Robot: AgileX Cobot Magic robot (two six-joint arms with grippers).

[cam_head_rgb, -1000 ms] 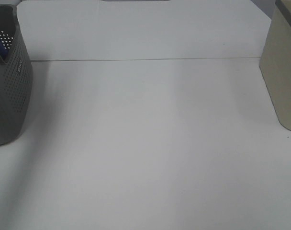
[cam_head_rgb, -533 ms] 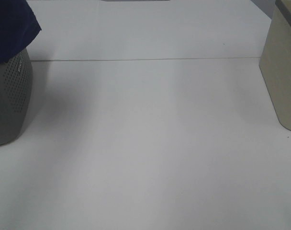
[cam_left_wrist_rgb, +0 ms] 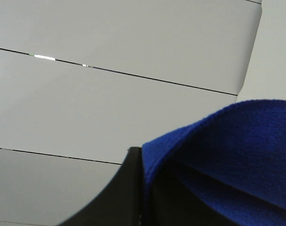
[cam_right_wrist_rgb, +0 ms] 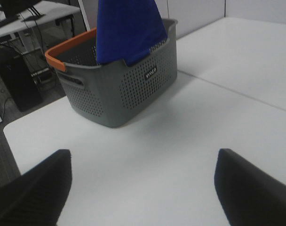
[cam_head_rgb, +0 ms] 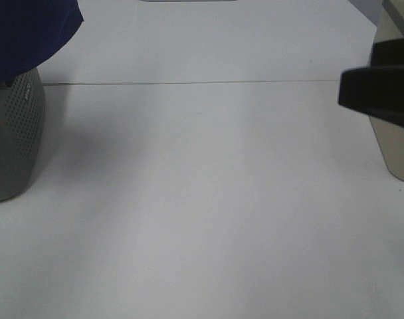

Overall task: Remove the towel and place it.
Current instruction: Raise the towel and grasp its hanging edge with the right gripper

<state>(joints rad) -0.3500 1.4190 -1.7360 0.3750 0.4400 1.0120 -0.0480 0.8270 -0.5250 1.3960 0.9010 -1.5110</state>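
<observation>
The royal-blue towel hangs at the far left, lifted above the grey perforated basket, its lower end still draping over the basket's rim. The right wrist view shows the towel pulled up in a narrow column out of the basket. In the left wrist view the towel bunches against a black finger of my left gripper, which is shut on it. My right gripper is open and empty, fingers wide apart over bare table, well short of the basket. Its arm shows dark at the right edge.
A beige container stands at the right edge, partly behind the right arm. The white table has a thin seam running across it. The basket has an orange rim on its far end, close to the table's edge.
The towel has come up out of the basket and spread further right over it. The right arm has entered at the right edge.
</observation>
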